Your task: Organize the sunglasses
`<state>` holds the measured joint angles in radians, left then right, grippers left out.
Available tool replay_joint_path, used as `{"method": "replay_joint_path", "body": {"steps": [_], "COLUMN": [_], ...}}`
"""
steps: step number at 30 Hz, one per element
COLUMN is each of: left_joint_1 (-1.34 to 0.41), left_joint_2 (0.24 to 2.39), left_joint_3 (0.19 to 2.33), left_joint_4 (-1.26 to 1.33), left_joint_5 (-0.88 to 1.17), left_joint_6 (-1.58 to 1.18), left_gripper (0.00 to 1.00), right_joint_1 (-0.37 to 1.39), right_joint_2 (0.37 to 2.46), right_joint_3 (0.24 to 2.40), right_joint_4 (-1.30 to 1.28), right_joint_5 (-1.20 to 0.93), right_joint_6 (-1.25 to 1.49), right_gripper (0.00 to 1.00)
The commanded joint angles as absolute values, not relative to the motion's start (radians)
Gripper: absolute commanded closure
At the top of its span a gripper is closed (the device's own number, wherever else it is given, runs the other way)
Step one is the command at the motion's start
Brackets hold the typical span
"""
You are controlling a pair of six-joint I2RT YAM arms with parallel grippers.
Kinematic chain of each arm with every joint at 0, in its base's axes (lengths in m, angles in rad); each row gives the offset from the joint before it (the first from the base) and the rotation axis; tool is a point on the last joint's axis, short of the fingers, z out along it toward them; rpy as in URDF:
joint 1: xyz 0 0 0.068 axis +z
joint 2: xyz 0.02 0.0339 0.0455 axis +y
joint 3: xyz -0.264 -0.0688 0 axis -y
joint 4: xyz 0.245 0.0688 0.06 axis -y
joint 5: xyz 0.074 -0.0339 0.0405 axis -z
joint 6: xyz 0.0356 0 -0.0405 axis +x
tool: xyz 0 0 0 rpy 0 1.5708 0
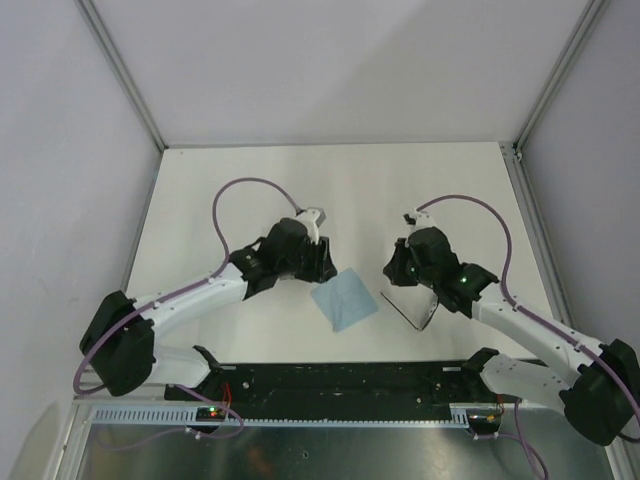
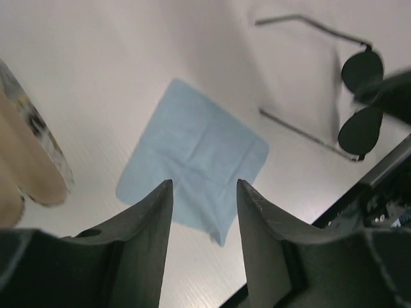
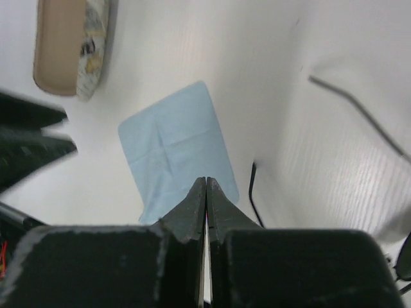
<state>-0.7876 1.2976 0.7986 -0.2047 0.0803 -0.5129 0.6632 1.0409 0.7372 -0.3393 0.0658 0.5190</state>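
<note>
Right wrist view: sunglasses (image 3: 253, 189) just right of closed right fingers (image 3: 192, 208).

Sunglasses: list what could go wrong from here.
1. The right gripper is shut right beside a thin temple arm of the sunglasses; moving like that, it may shove the frame instead of gripping it.
2. Both temples are spread open, so the glasses probably will not fit the case unfolded.
3. The cloth lies just ahead of the open left gripper; it could get snagged or dragged.
</note>
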Motion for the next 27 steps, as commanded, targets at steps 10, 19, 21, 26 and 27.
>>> {"method": "replay_joint_path", "body": {"steps": [10, 19, 21, 26, 27], "left_joint_1": [-0.724, -0.725, -0.725, -0.723, -0.724], "left_joint_2": [1.572, 1.724, 1.747, 1.783, 1.792], "left_joint_3": [1.106, 1.164, 1.172, 1.179, 1.182], "left_joint_4": [-0.180, -0.141, -0.127, -0.103, -0.099], "left_joint_5": [0.107, 0.179, 0.203, 0.221, 0.223], "left_joint_6": [-0.353, -0.316, -0.300, -0.273, -0.267], "left_gripper": [0.55, 0.57, 0.57, 0.57, 0.57], "right_joint_1": [1.031, 0.991, 0.923, 0.718, 0.680], "right_joint_2": [1.116, 1.190, 1.207, 1.223, 1.230], "right_joint_3": [0.667, 0.591, 0.587, 0.587, 0.589], "right_joint_4": [-0.504, -0.499, -0.486, -0.439, -0.434], "right_joint_5": [0.271, 0.277, 0.247, 0.160, 0.145], "right_joint_6": [0.849, 0.912, 0.866, 0.727, 0.690], "right_gripper": [1.00, 1.00, 1.00, 1.00, 1.00]}}
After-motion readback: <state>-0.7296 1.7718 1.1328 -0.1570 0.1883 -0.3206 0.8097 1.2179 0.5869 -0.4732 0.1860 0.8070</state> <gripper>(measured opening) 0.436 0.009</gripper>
